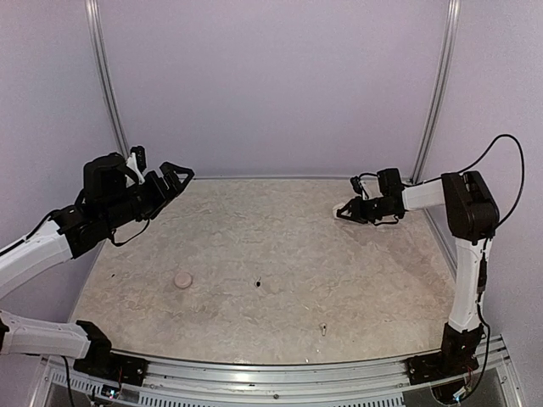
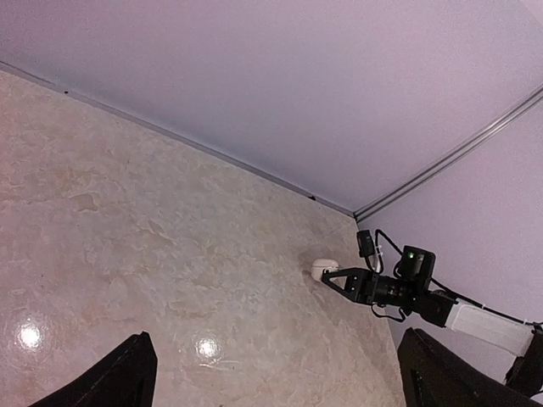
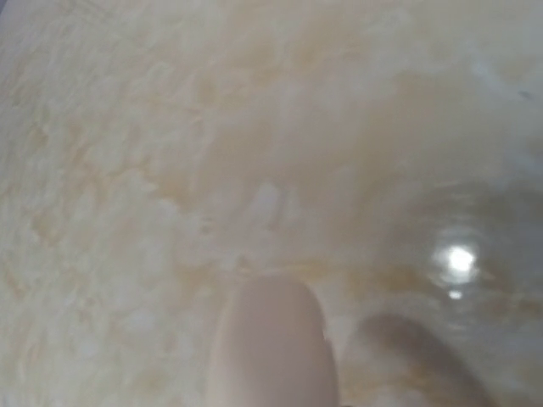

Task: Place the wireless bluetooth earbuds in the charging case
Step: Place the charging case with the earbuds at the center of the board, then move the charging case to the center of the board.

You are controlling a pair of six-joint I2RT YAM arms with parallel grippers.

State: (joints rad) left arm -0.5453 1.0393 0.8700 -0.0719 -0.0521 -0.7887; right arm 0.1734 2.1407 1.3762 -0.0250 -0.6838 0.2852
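A white charging case [image 1: 339, 208] is just above the table at the far right. My right gripper [image 1: 343, 212] holds it, fingertips either side. The case shows in the left wrist view [image 2: 320, 269] at the right gripper's [image 2: 329, 276] tip, and as a blurred pale dome in the right wrist view [image 3: 271, 343], where no fingers show. A pinkish round case [image 1: 181, 279] lies left of centre. One tiny pale earbud [image 1: 322, 327] lies near the front edge. My left gripper [image 1: 176, 177] is raised at the left, open and empty.
A small dark speck [image 1: 257, 281] lies mid-table with a faint pale patch [image 1: 276, 288] beside it. The lilac back wall and its metal rails close off the far side. The left fingers [image 2: 127, 373] frame the bottom corners of the left wrist view.
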